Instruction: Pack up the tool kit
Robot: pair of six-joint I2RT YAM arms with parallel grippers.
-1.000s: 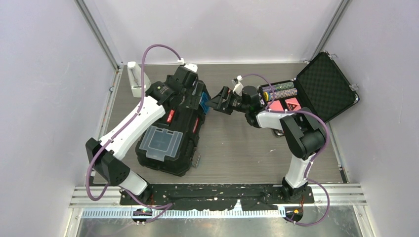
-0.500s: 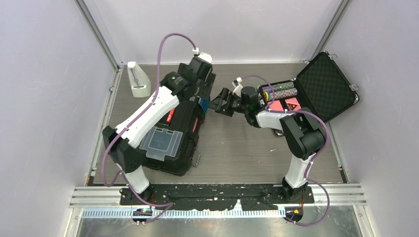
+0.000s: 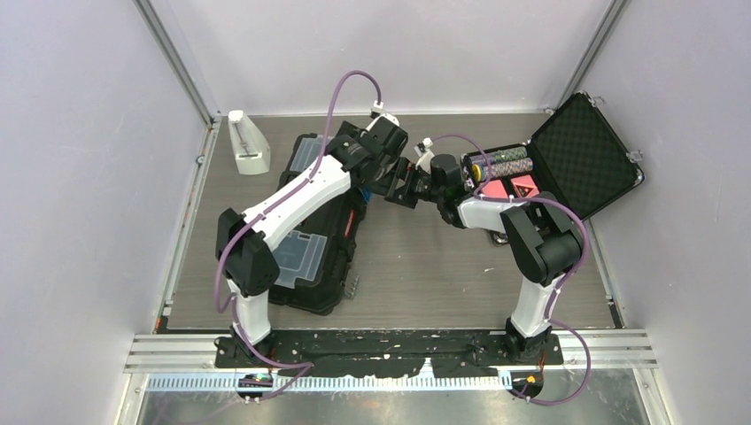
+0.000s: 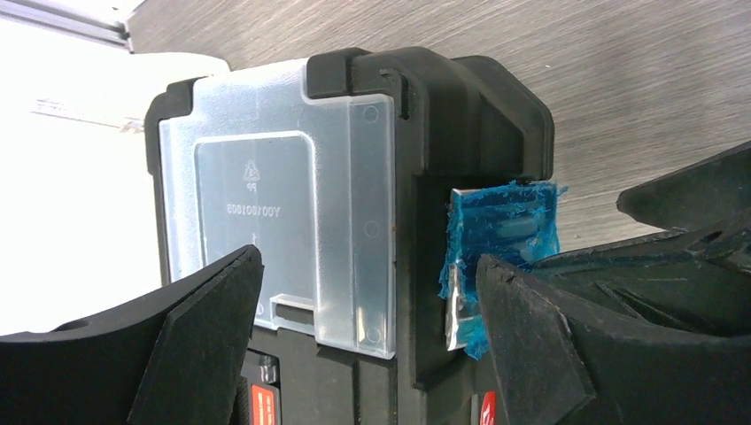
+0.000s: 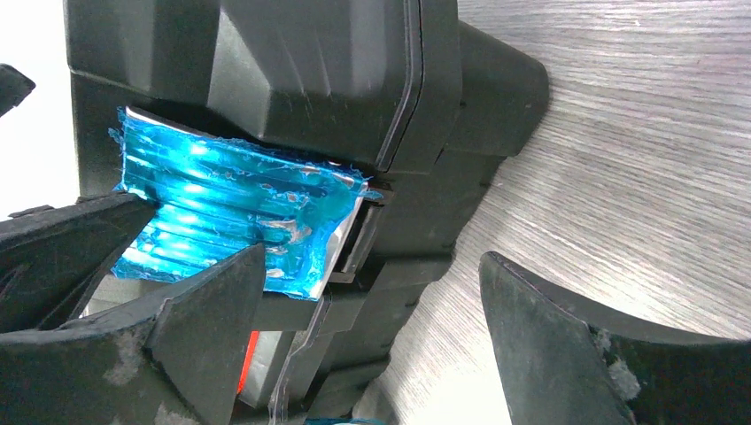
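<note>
The tool kit point(image 3: 326, 266), a large black box with clear lid compartments point(image 3: 298, 252), lies closed on the left half of the table. Its blue latch point(image 4: 501, 228) sits on the side that faces the right arm. My left gripper point(image 3: 366, 177) hangs open over the box's far right corner. In the left wrist view the clear lid point(image 4: 274, 212) and the latch lie between its fingers, and my left gripper point(image 4: 367, 274) touches neither. My right gripper point(image 3: 396, 186) is open and points left at the same latch point(image 5: 230, 212). In its wrist view my right gripper point(image 5: 372, 270) has its left finger just below the latch.
An open, foam-lined small black case point(image 3: 571, 159) with poker chips stands at the back right, behind the right arm. A white object point(image 3: 245, 142) stands at the back left. Grey walls close in the table on three sides.
My left arm has swung right, from above the toolbox's far half to its right corner beside the latch, uncovering the far clear lid. The right arm has stayed put.
</note>
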